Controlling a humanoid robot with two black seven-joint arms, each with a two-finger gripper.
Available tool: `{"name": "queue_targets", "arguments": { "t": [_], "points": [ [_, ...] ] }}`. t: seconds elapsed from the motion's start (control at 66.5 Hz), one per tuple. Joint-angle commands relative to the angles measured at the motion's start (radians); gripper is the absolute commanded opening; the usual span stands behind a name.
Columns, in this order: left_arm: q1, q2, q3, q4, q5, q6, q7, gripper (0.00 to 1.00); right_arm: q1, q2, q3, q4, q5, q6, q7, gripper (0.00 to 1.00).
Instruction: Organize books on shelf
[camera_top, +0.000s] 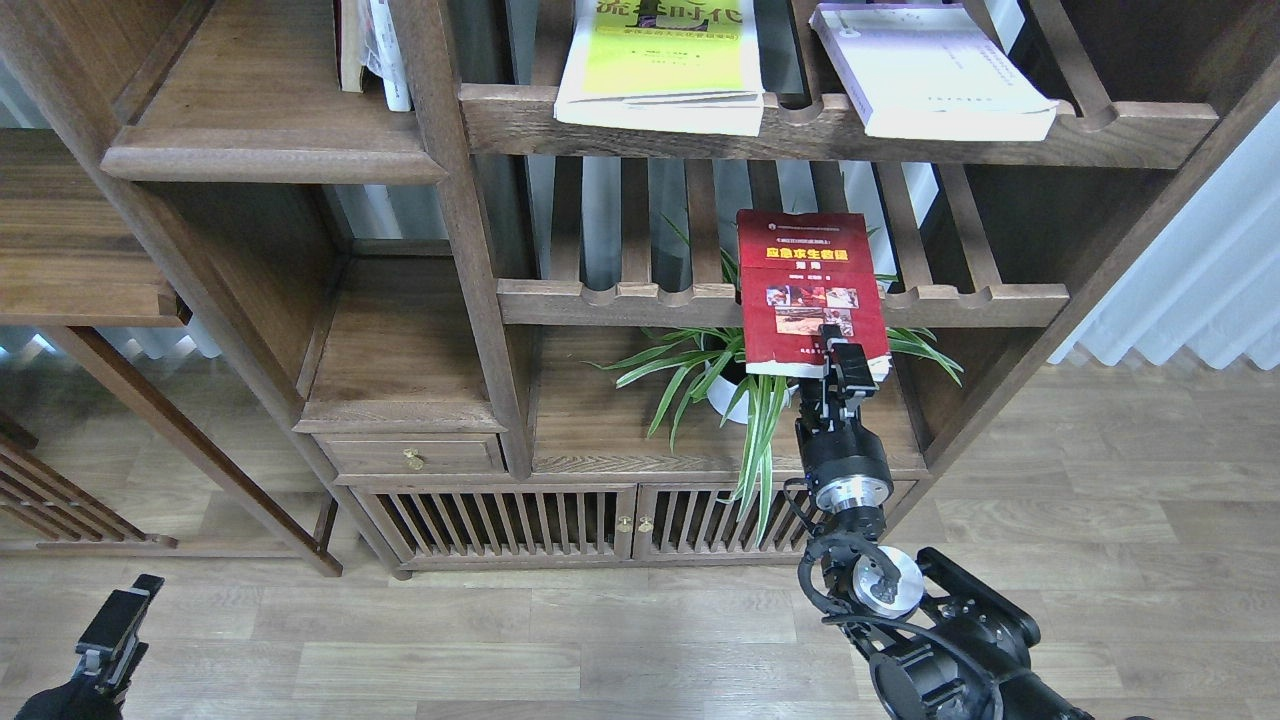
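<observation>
While the left gripper (118, 625) sits low in the bottom-left corner over the wood floor (560, 650), well apart from everything, I cannot tell how its fingers stand; it's dark and seen nearly end-on. Upper left of frame: solid dark-brown shelf (270, 150) with the rounded front edge, a couple of upright books (372, 50) at its back right corner. Below it, a small drawer (410, 455) with a brass knob. Top centre: yellow-green book (665, 65) lies flat on the upper slatted rack (830, 125), front edge overhanging the notched rail. Just right of it, the lavender-white book (925, 70) lies on the same rack, skewed, also overhanging. Centre: red book (810, 295) lies on the lower slatted rack (640, 300), its near end sticking out well past the rail, above the potted plant (740, 385). Right gripper (838, 362) is at the red book's near edge, lower right part, one finger over the cover. Fingers look apart around the edge; not clamped as far as I can see. Right arm runs down to the bottom-right of frame. Far right: white curtain (1200, 290).
</observation>
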Motion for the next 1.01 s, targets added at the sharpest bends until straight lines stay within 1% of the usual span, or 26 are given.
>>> {"name": "queue_targets", "arguments": {
  "t": [0.0, 0.015, 0.075, 0.165, 0.21, 0.511, 0.661, 0.887, 0.992],
  "points": [
    [0.0, 0.0, 0.0, -0.001, 0.0, 0.0, -0.005, 1.0, 0.007, 0.0, -0.002, 0.0, 0.002, 0.006, 0.007, 0.35],
    [0.0, 0.0, 0.0, -0.001, 0.0, 0.0, -0.005, 1.0, 0.009, 0.0, 0.0, -0.002, 0.002, 0.008, 0.007, 0.33],
    [0.0, 0.0, -0.001, -0.001, 0.0, 0.0, -0.006, 1.0, 0.009, 0.0, 0.003, -0.002, 0.002, 0.014, 0.007, 0.17],
    [0.002, 0.002, -0.001, 0.001, -0.002, 0.0, -0.008, 1.0, 0.007, 0.0, -0.008, 0.0, 0.0, 0.048, 0.007, 0.09],
    [0.002, 0.003, -0.001, 0.001, -0.002, 0.0, -0.008, 1.0, 0.007, 0.0, -0.022, 0.0, 0.0, 0.048, 0.007, 0.05],
    [0.003, 0.009, -0.001, 0.001, 0.0, 0.0, -0.011, 1.0, -0.002, 0.0, -0.088, 0.007, 0.0, 0.048, 0.011, 0.04],
    [0.002, 0.012, 0.002, 0.008, 0.0, 0.0, -0.012, 1.0, -0.111, 0.0, -0.183, 0.13, -0.018, 0.048, 0.003, 0.02],
    [0.003, 0.012, 0.015, 0.008, 0.0, 0.0, -0.012, 1.0, -0.354, 0.0, -0.163, 0.259, -0.139, 0.048, -0.004, 0.02],
    [0.006, 0.012, 0.019, 0.01, 0.0, 0.0, -0.011, 1.0, -0.436, 0.0, -0.151, 0.288, -0.181, 0.048, -0.004, 0.02]
  ]
}}
